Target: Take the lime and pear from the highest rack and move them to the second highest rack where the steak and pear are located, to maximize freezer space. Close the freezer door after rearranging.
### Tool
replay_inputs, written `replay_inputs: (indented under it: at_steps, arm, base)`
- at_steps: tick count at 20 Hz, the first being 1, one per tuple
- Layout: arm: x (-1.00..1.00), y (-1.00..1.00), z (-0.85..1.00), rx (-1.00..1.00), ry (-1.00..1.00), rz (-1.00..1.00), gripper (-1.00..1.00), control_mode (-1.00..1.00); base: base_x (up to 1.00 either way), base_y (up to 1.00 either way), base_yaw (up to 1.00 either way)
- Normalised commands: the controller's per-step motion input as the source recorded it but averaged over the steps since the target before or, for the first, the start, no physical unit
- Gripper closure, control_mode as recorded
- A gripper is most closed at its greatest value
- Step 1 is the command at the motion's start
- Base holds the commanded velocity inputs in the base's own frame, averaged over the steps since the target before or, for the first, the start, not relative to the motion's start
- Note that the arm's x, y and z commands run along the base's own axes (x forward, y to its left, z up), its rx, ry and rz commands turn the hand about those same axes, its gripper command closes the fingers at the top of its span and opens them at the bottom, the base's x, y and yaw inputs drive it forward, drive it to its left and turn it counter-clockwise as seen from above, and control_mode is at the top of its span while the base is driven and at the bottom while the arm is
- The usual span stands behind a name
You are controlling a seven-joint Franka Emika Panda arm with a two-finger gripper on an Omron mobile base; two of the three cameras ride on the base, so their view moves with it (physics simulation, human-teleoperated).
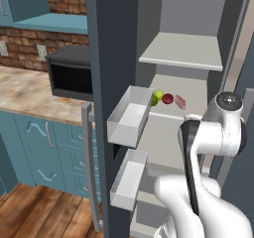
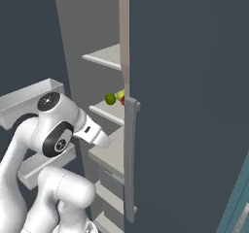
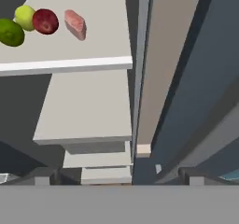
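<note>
Colour rundown from where I'm standing: the freezer [image 1: 114,43] is dark slate-blue outside, pale grey on the inner walls and shelves. The freezer door [image 1: 101,133] is the same slate-blue, with two white bins [image 1: 130,118] and a grey bar handle [image 1: 89,167]. The lime [image 3: 11,33] is mid-green, the little pear [image 3: 25,17] next to it is pale yellow-green, the other pear [image 3: 45,21] is dark red, and the steak [image 3: 75,24] is pink. Brick wall [image 1: 30,41] is reddish-brown, microwave [image 1: 69,73] near black, countertop [image 1: 30,93] mottled beige marble, cabinets [image 1: 34,148] teal, floor [image 1: 39,212] warm brown wood. Arm [image 1: 218,133] is white with dark joints.
</note>
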Motion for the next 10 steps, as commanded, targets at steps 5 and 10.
replay_inputs:
  at_steps: [5,10]
  arm:
    - [-0.89,0.02,0.00,0.00,0.00,0.00,-1.00,-1.00]
    - [-0.76,0.07,-0.02,0.00,-0.07,0.00,-1.00,1.00]
  base:
    - [0.00,0.00,0.00]
    - [-0.20,0.07,0.00]
